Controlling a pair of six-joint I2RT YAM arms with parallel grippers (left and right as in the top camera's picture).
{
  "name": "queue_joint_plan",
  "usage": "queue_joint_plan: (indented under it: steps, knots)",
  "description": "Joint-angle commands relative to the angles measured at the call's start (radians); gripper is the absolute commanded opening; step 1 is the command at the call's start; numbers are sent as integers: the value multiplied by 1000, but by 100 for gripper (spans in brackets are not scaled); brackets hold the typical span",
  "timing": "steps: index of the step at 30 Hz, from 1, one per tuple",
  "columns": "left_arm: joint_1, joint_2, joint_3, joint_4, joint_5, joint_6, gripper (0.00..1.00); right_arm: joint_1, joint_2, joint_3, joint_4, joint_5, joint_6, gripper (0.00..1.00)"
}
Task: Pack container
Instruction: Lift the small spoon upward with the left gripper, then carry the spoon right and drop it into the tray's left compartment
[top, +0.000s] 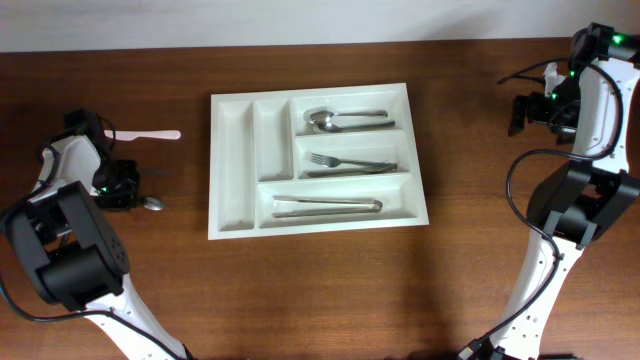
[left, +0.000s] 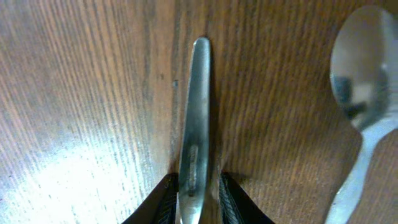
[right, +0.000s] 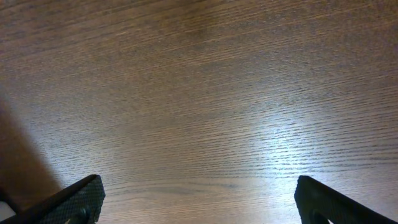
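The white five-compartment container (top: 232, 165) lies mid-table. Its top long compartment holds spoons (top: 345, 119), the middle one forks (top: 350, 163), the bottom one long metal utensils (top: 327, 205). The two narrow upright compartments are empty. My left gripper (top: 122, 186) is low on the table left of the container. In the left wrist view its jaws (left: 199, 193) close round the handle of a metal utensil (left: 198, 112) lying flat on the wood. A metal spoon (left: 360, 81) lies just to its right and also shows overhead (top: 152, 204). My right gripper (right: 199, 199) is open and empty over bare wood.
A white plastic utensil (top: 148, 134) lies on the table above my left gripper, left of the container. My right arm (top: 585, 90) is raised at the far right edge of the table, well away from the container.
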Motion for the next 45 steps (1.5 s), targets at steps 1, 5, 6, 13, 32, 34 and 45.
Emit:
queue_joint_plan:
  steps: [1,5,6,13,32,34,45]
  knots:
    - [5,25,41,1,8,21,24,-2,-18,17,0,-2,-10,99]
    - [5,25,68,-9,8,37,6,-2,-18,17,0,-2,-10,99]
    - [5,25,69,-10,8,37,3,-2,-18,17,0,-2,-10,99]
    - [5,25,69,-14,8,37,2,-2,-18,17,0,-2,-10,99]
    - [-82,-18,327,-13,83,249,2,-2,-18,17,0,-2,-10,99]
    - [-117,-27,388,-14,92,315,2,-2,-18,17,0,-2,-10,99]
    - [-412,-34,524,45,116,468,2,-2,-18,17,0,-2,-10,99]
